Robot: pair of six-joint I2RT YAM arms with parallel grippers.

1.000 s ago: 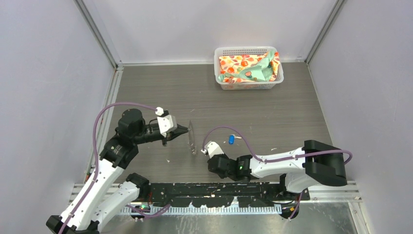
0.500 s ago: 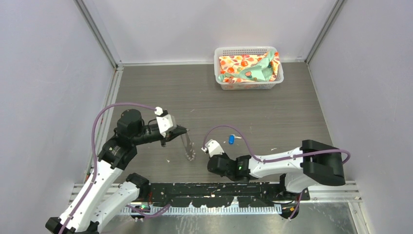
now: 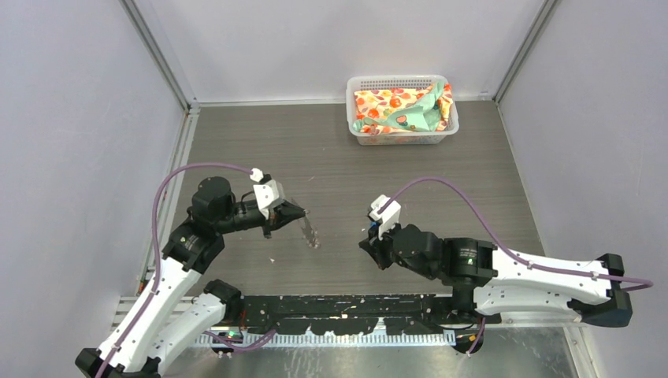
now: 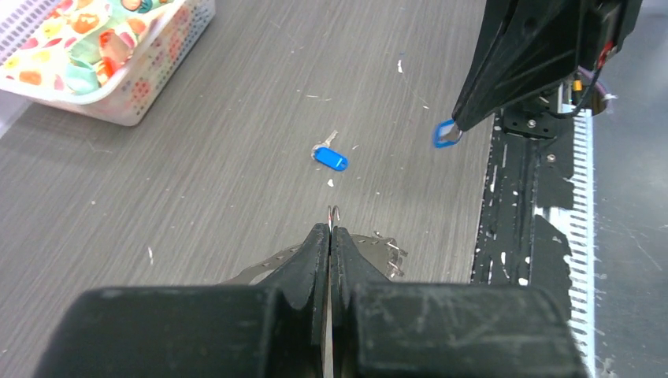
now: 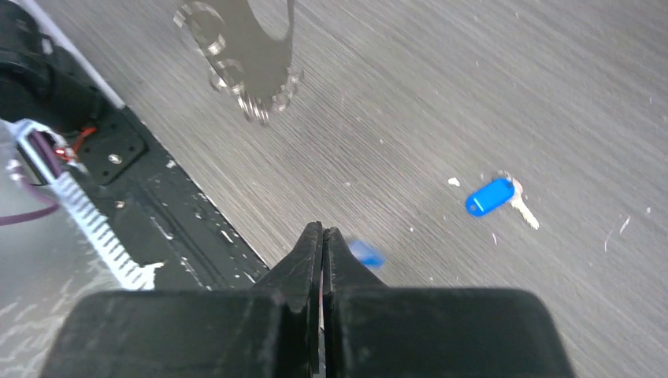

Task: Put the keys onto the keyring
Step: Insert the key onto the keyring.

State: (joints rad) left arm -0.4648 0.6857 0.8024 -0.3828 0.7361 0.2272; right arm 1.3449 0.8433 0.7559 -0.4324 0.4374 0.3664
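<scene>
From above, the left gripper (image 3: 302, 213) is clenched on the upper edge of the keyring (image 3: 311, 234). The ring hangs below its tips, tilted and nearly edge-on. Because it is gripped at one point only, I think it can swing when something pushes it, and then the key will miss the wire. The right gripper (image 3: 369, 244) points toward the ring from well apart, and what it carries is too small to tell here. In the left wrist view the fingers press together with the thin wire pinched between the tips. Ahead and to the right, the right gripper pinches the held key (image 4: 447, 134) in the air with its very tips. So small a hold may let the key turn or slip out on contact. The loose key (image 4: 330, 158) lies flat on the table straight ahead of the left tips, with a bright blue head and a short silver blade. In the right wrist view the jaws are closed and the held key is a blue blur beside the tips. The ring hangs ahead to the left, grey and thin, with a toothed lower edge.
</scene>
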